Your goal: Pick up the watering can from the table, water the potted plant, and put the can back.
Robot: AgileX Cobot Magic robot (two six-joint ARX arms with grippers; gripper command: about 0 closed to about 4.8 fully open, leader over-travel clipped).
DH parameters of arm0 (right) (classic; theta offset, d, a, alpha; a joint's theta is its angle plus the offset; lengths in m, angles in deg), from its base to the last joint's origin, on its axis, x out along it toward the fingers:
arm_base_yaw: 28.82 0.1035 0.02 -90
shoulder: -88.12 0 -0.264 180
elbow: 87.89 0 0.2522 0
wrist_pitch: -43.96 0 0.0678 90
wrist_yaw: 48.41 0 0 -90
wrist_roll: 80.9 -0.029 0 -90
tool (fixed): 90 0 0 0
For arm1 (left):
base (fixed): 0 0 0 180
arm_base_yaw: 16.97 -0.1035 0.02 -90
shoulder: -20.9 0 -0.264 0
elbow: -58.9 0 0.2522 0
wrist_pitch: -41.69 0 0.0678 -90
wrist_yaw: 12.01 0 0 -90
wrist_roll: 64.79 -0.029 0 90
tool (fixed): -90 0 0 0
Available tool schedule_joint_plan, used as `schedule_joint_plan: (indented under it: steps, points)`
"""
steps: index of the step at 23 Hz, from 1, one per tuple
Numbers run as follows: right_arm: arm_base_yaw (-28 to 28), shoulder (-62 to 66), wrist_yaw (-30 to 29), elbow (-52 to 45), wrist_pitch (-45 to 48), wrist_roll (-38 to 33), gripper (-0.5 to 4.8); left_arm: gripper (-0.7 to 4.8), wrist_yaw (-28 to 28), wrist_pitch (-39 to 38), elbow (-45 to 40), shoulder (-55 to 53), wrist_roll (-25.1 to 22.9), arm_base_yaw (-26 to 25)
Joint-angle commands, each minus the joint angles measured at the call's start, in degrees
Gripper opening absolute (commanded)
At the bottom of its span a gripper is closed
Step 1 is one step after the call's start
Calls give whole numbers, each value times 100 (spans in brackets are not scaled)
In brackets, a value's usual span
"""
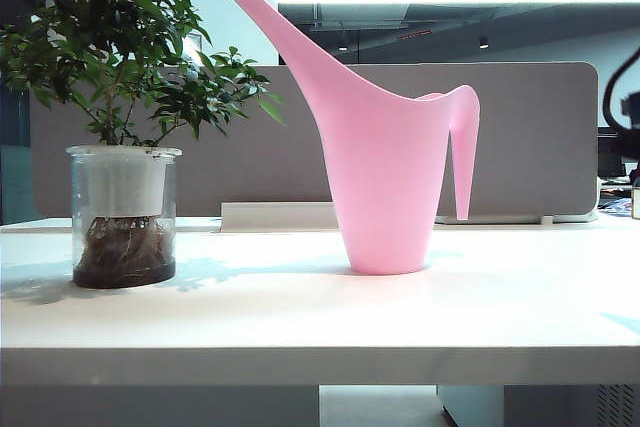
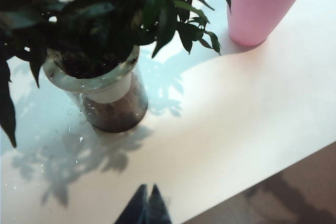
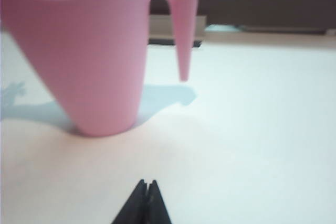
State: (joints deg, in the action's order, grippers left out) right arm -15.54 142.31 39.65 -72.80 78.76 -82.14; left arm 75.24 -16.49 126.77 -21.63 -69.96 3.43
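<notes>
Watering can (image 1: 385, 177) stands upright on the worktop (image 1: 320, 317), spout slanting up toward the potted plant (image 1: 122, 117) (handle opposite); left claw (image 2: 147, 195) and right claw (image 3: 146, 187) both pinched closed, empty.

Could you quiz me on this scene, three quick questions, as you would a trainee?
1. True or false: the can stands upright on the table.
2. The can's spout points toward: A) the plant, B) away from it, C) straight up.
3. Fill in: the right hand is ____, holding nothing, short of the can.

Key:
1. True.
2. A.
3. Shut. The left hand, near the plant's pot, is also shut and empty.
</notes>
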Motion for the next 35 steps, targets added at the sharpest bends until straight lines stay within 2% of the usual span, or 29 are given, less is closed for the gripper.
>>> schedule_joint_plan:
  steps: [1, 3, 12, 14, 19, 21, 22, 25, 26, 29, 35]
  points:
    - [2, -133, -393, -131, -142, -35, -5, 3, 13, 33, 2, 11, -24, 4]
    - [2, -155, -592, -131, -337, -35, -5, 3, 13, 31, 2, 11, -24, 4]
    - [2, -146, -566, -131, -680, -31, -5, 3, 129, 92, -203, 129, -22, -13]
    - [2, -146, -568, -131, -680, -31, -5, 3, -44, 219, -494, 356, -24, -42]
    - [2, -146, -568, -131, -678, -31, -5, 3, -11, 745, -1690, 1528, -221, -77]
    - [2, -146, -568, -131, -678, -31, -5, 3, -4, 1322, -2186, 1923, -234, -227]
    - [2, -146, -568, -131, -678, -31, -5, 3, -85, 2074, -2669, 2240, -232, -442]
    - [2, -146, -568, -131, -678, -31, -5, 3, -713, 3558, -3550, 2824, -234, -1012]
    - [2, -146, -568, -131, -678, -31, -5, 3, -702, 3762, -3705, 2920, -234, -1119]
    - [2, -146, -560, -131, -678, -31, -5, 3, -332, 4024, -4286, 3287, -210, -1556]
    - [0, -146, -566, -131, -678, -31, -5, 3, -396, 3987, -4959, 3945, 374, -2142]
